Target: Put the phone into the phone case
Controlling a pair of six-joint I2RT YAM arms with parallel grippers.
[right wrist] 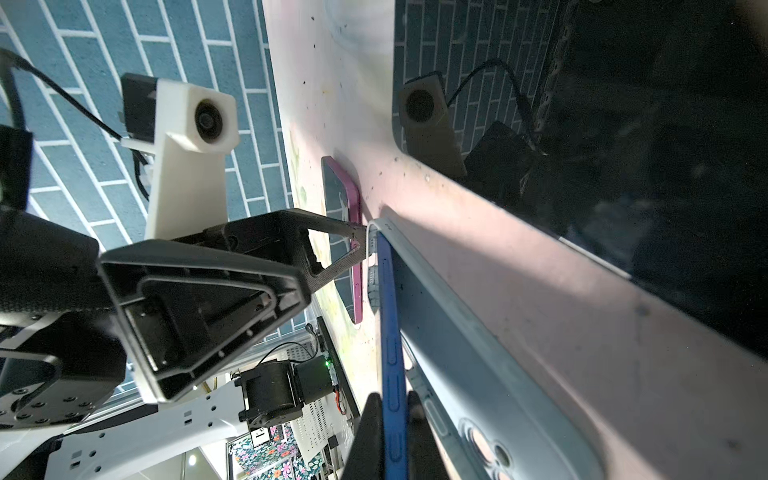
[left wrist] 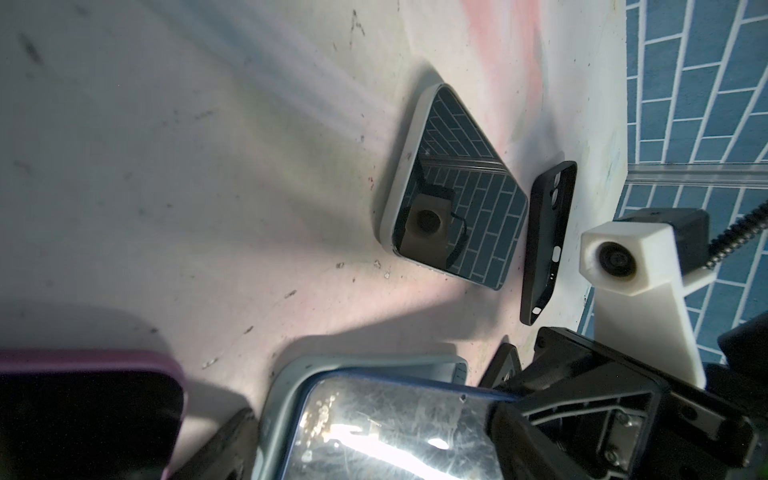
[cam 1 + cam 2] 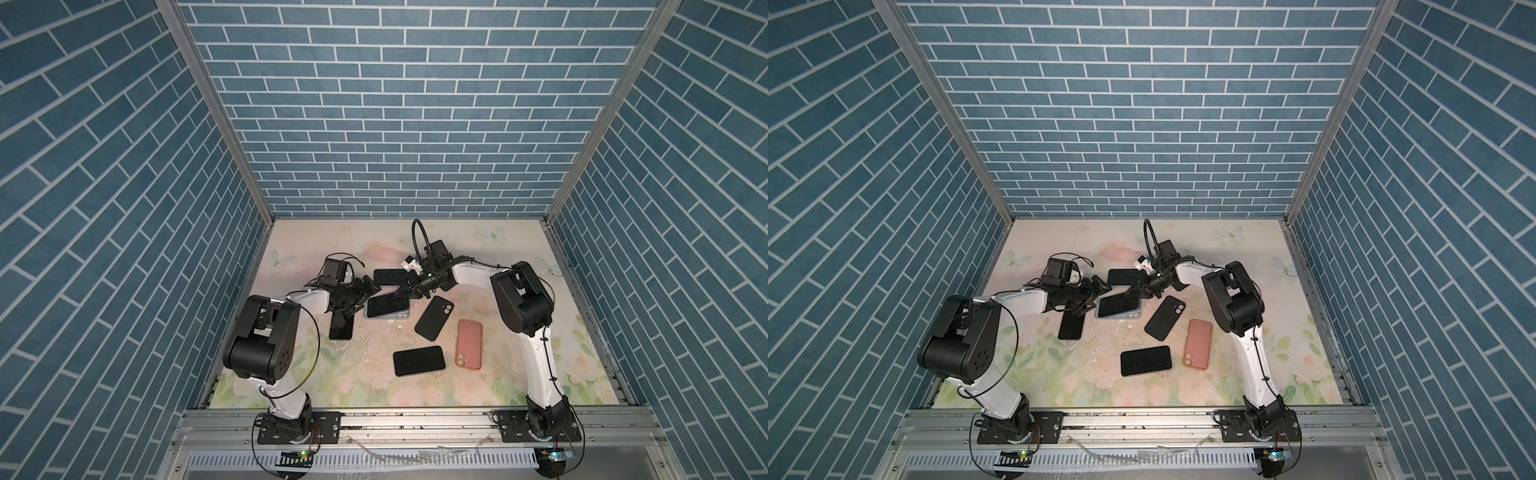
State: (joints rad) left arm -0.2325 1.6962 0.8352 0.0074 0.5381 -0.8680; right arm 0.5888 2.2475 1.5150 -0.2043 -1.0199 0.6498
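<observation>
The blue phone (image 1: 392, 332) is cut off by the right wrist view's edge.

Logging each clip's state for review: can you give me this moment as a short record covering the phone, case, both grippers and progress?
case: light blue, flat on the table
phone: blue-edged, screen up, lying askew over the case
right gripper: shut on the phone's edge
left gripper: open, at the case's end
progress: phone not yet seated

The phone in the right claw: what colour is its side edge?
Blue. The phone shows its edge best in the right wrist view, gripped by the right claw.
</observation>
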